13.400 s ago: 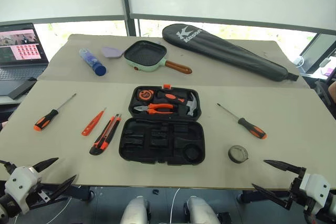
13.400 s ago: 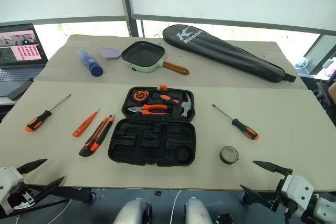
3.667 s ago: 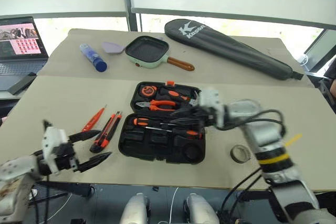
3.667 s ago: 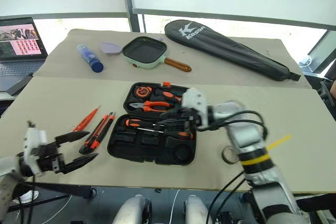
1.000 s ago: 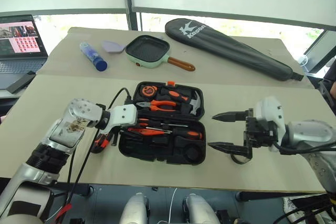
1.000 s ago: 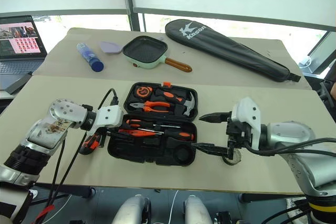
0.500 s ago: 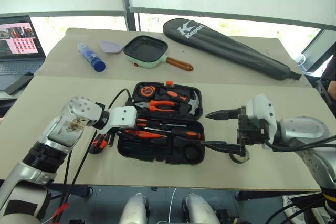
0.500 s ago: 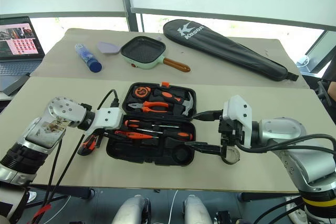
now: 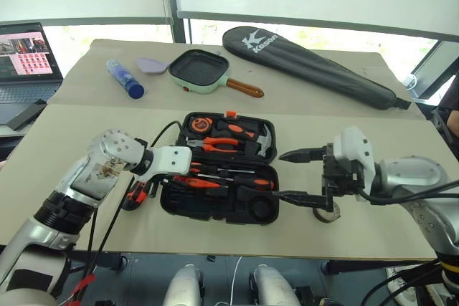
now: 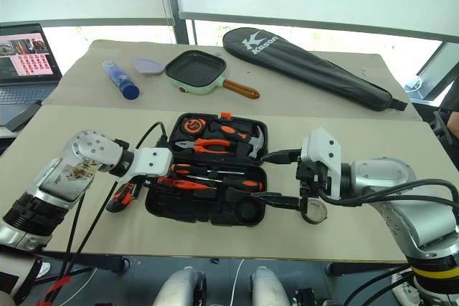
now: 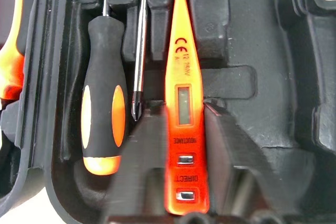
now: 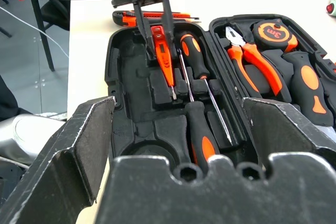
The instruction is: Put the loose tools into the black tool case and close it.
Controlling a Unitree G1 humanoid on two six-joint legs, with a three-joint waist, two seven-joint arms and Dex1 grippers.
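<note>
Reads as a bit past halfway. Find the black tool case (image 9: 166,202) lying open at the middle of the tabletop (image 9: 72,148), near its front edge. Count 2 black-and-orange-handled screwdrivers (image 12: 195,64) already seated in its near half, with the slim orange tester screwdriver (image 11: 181,66) in the slot beside them. Note the left gripper (image 12: 160,51) straddling that tester; cannot tell whether pinching or letting go. Note the right gripper (image 9: 280,175) spread wide, empty, off the case's right side. Left to do: fetch the utility knife (image 10: 123,195) from the tabletop just left of the case, fetch the tape roll (image 10: 314,213) just right of it, then shut the lid.
</note>
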